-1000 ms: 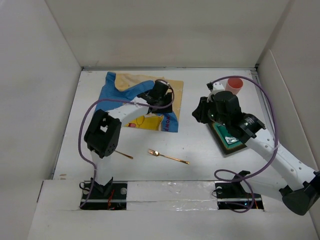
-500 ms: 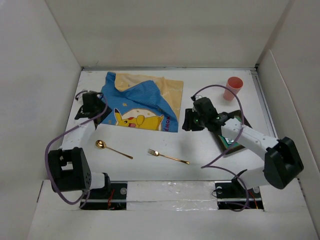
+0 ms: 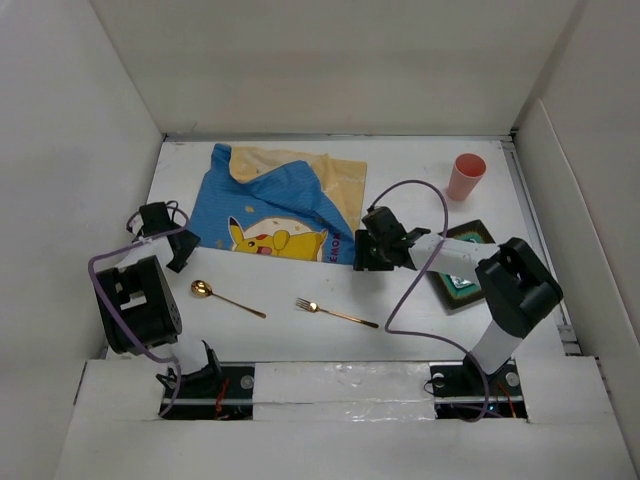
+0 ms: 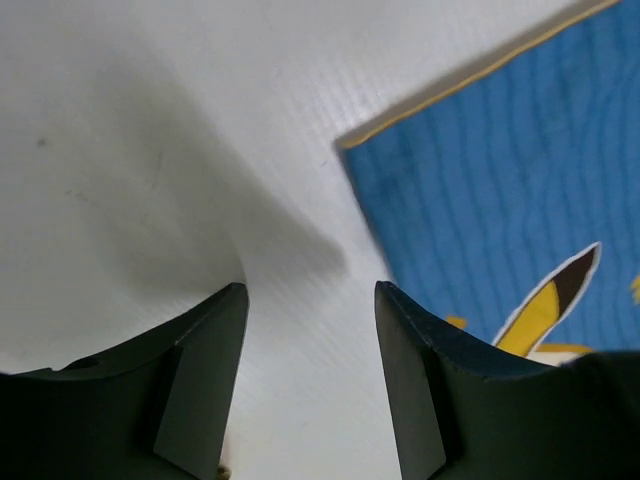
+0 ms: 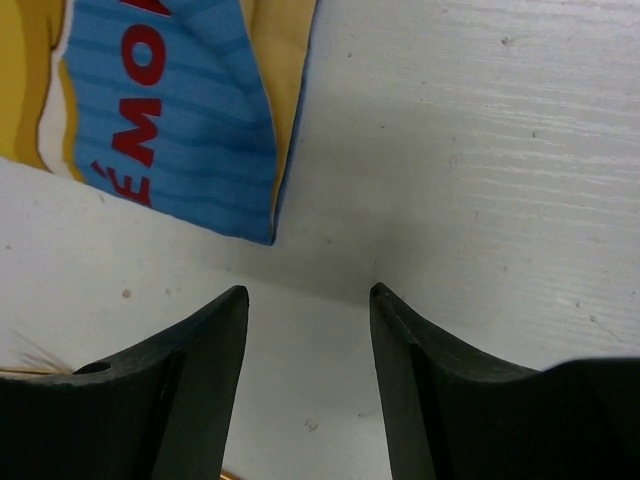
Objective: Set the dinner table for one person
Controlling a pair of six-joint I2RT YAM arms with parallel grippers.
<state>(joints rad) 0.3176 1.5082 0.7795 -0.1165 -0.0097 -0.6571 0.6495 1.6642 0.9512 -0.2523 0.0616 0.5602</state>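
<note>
Blue mat [image 3: 290, 200] lies on the white table [image 3: 420, 320], far corner folded; my left gripper [image 4: 310, 295] and right gripper [image 5: 308, 295] gape empty beside its near corners. I'd pinch both corners low, pulling evenly.

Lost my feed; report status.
Left gripper, right gripper open, empty. Table unset: spoon, fork, cup off mat. Mat's far edge folded over.
</note>
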